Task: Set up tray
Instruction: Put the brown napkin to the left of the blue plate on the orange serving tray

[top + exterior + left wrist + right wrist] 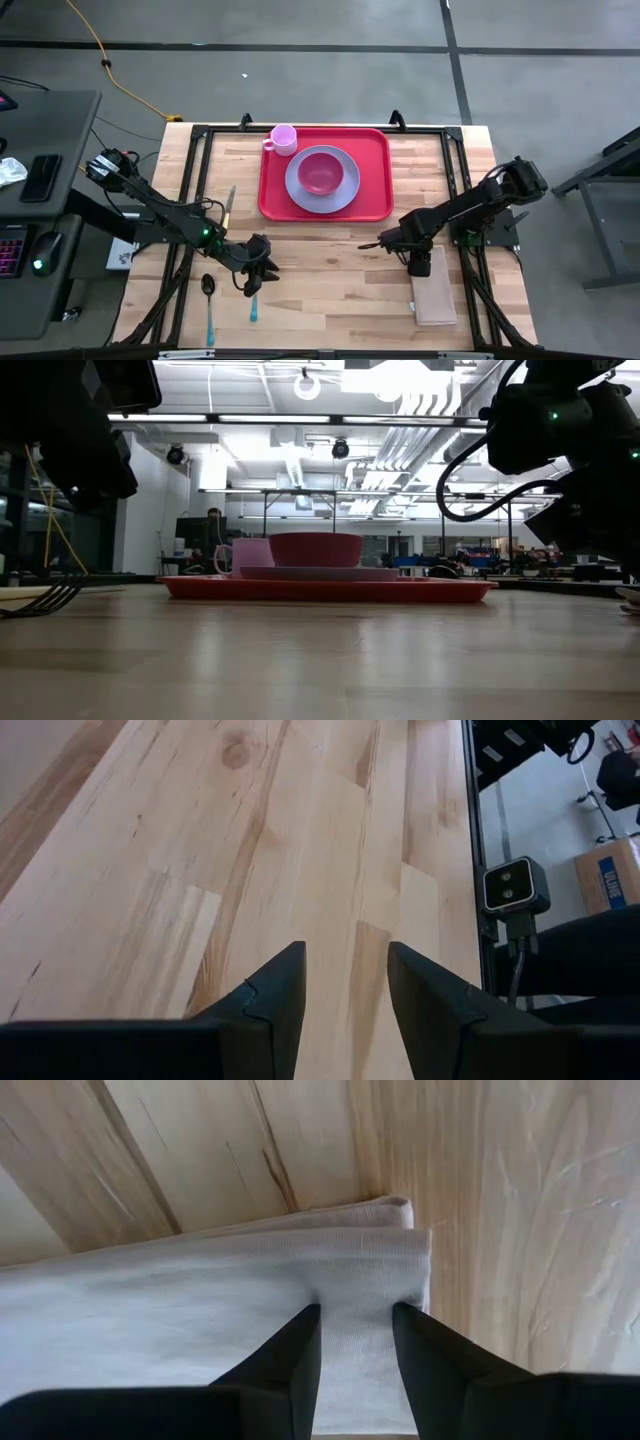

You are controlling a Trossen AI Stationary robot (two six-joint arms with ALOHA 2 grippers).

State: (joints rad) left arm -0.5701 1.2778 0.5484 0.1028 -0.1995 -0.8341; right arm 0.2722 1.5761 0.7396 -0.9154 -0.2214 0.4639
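Note:
The red tray (378, 170) lies at the table's far middle and bears a lavender plate (300, 195) with a dark pink bowl (322, 172) and a pink cup (284, 139). A folded tan napkin (434, 292) lies flat near the right front. My right gripper (355, 1315) points down over the napkin's far end, fingers apart. My left gripper (345, 975) stands open over bare wood at the left front, next to a light blue fork (253, 306). My right gripper has both fingertips (305, 1325) over the napkin's top layer (355, 1285), close to its folded far end, coming from above. The wrist view looks along the fingers, so I cannot tell whether they touch the cloth. The napkin lies flat on the table.
A knife (229, 205) lies left of the tray and a spoon (208, 292) lies near the front left. Bare wood stretches between the tray and the table's near edge. A black frame (452, 170) runs along the table's sides.

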